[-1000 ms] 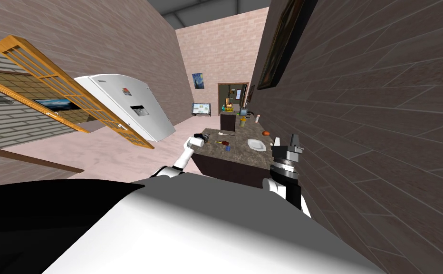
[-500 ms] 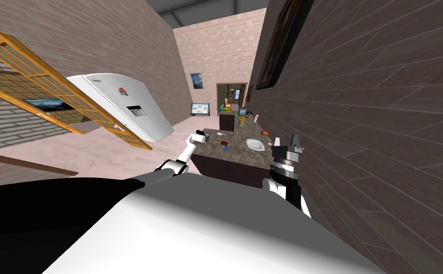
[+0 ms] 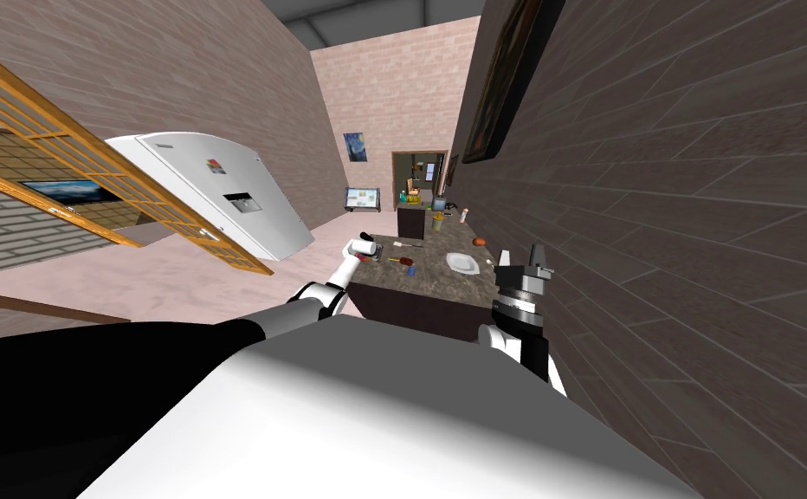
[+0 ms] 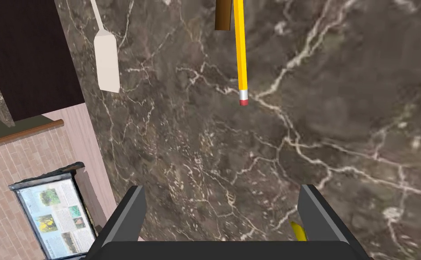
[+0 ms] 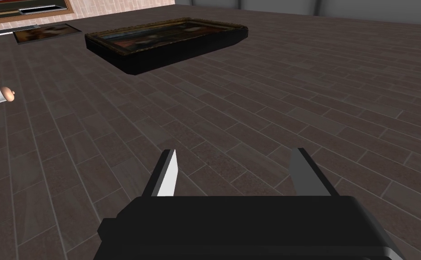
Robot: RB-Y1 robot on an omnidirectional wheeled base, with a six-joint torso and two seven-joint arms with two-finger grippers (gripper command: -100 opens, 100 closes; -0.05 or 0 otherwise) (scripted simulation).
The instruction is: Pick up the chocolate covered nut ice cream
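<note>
Since the earlier head views, the left arm has reached further out over the near corner of the worktop (image 3: 432, 281), and the head camera has rolled slightly. The right arm has not changed.

1. Left end effector (image 4: 222, 189): fingers spread, nothing between them, pointing down at the bare dark marbled surface.
2. Right end effector (image 5: 234, 153): fingers spread and empty, raised beside the dark wall.
3. Location of the target: a brown bar (image 4: 223, 16), taken to be the ice cream, lies flat on the worktop ahead of the left end effector and well apart from it. The wrist view shows one end of it. In the head view it appears as a small reddish-brown spot (image 3: 404, 259).
4. Adjacent items: a yellow pencil (image 4: 240, 54) lies just beside the bar, eraser end toward the end effector. Contact between them cannot be confirmed. A white spatula (image 4: 105, 58) lies further off.

Handling estimate: the bar is probably light and rigid, with a smooth coating that may slip or crack under thin blades.

Recommended hold: across the two long sides near mid-length, with moderate closing force. Keep one blade between the bar and the pencil so the pencil is not caught too.
</note>
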